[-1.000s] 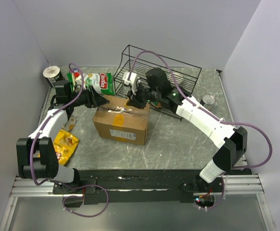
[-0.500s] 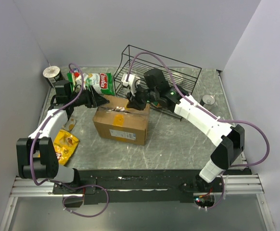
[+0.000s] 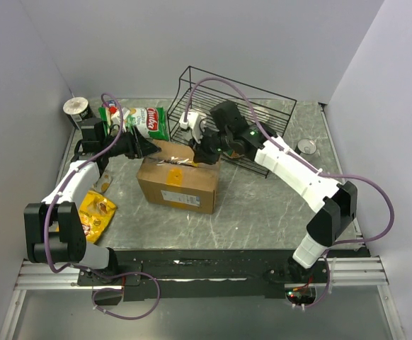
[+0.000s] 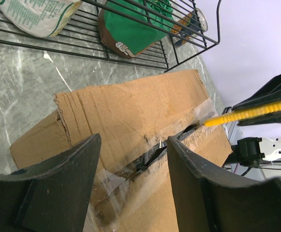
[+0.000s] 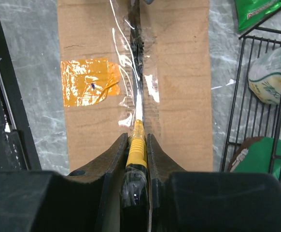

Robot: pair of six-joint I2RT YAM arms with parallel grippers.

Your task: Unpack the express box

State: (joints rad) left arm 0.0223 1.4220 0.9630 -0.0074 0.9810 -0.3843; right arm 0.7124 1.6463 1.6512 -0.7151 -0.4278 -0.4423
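Observation:
The express box, brown cardboard, lies mid-table with its taped top seam partly slit and gaping. My right gripper is shut on a yellow-handled cutter, and its blade lies in the seam at the box's right end. The cutter tip also shows in the left wrist view. My left gripper stands open at the box's left end, its fingers astride the seam above the box top. An orange tape patch sits on one flap.
A black wire basket behind the box holds a green bag and a white bag. A green-and-white snack bag, a can and a yellow packet lie at the left. A small tin lies at the right.
The right arm has swung a little, its elbow moving left and its wrist turning, with the cutter still in the seam. The left arm and the box have not moved.

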